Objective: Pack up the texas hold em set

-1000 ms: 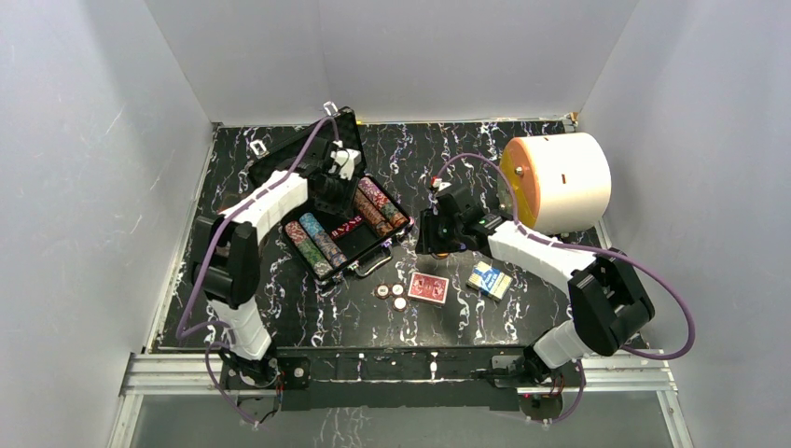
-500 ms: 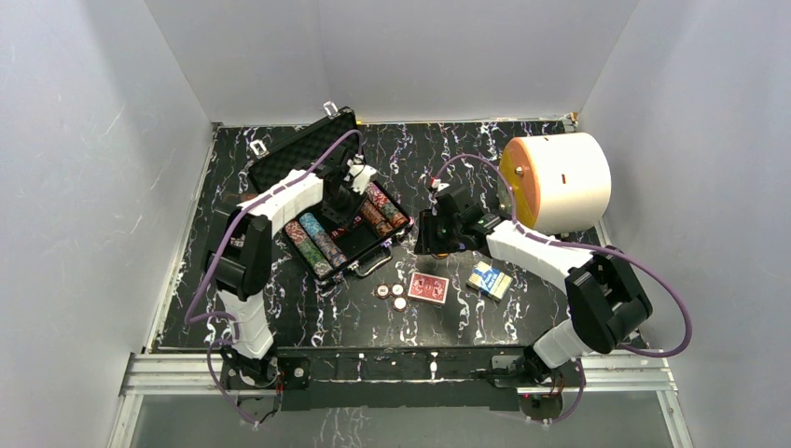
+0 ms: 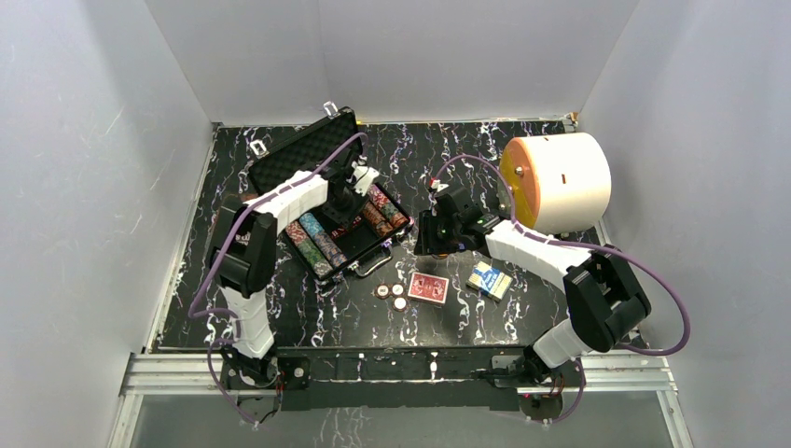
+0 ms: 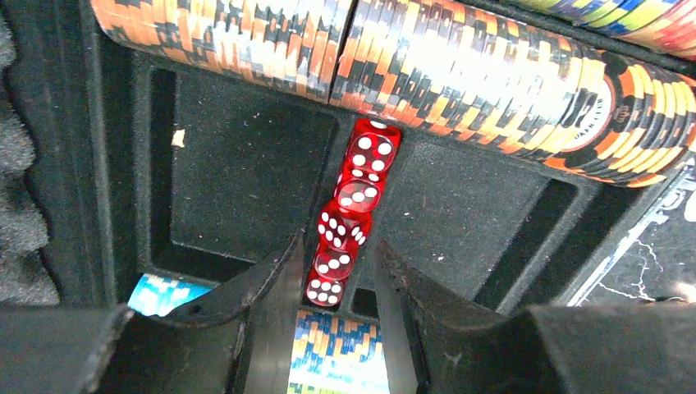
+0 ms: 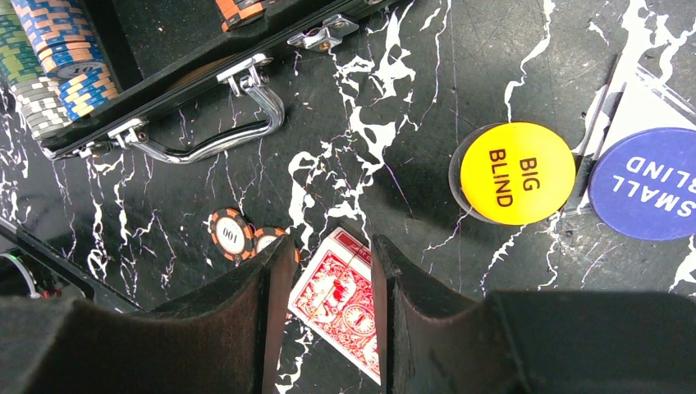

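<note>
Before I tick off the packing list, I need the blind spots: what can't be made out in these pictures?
- Top view: the left arm hides the middle of the case.
- Right wrist view: the right pincer's fingers cover part of the red deck; the right edge cuts off the blue button.
- Top view: the loose chips' numbers are too small.

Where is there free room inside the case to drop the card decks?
Two bare wells flank the row of red dice, bordered above by the orange chips. The left gripper crowds the dice slot's near end.
</note>
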{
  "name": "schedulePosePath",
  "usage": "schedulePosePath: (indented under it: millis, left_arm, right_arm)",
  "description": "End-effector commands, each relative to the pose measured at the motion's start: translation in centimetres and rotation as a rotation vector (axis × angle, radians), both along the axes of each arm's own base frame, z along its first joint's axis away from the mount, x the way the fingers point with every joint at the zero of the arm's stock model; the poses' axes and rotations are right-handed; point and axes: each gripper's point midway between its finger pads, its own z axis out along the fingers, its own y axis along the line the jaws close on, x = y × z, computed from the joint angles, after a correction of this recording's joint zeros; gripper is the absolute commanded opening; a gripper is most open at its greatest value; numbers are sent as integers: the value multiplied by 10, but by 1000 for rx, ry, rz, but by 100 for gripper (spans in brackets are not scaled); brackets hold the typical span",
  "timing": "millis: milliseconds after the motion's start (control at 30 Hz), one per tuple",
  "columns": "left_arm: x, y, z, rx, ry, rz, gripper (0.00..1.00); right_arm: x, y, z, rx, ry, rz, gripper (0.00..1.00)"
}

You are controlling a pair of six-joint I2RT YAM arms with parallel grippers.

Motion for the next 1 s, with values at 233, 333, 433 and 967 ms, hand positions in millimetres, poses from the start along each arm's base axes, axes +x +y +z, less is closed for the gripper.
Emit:
schedulePosePath:
  millis: [233,333,433,967]
  left_arm:
    - [8,0,-3,37,-22,-14,30]
    - [10,2,-3,49,-34,-14,28]
    - [11,3,-2,52,-39,-16,28]
    - [11,-8,30,-21,-95,-59,40]
  right_arm:
    - [7,5,1,18,-17,0,48]
    - [8,6,2,20,-18,2,48]
    - [9,6,3,19,-20,3,48]
    - [11,8,0,13,-14,7,48]
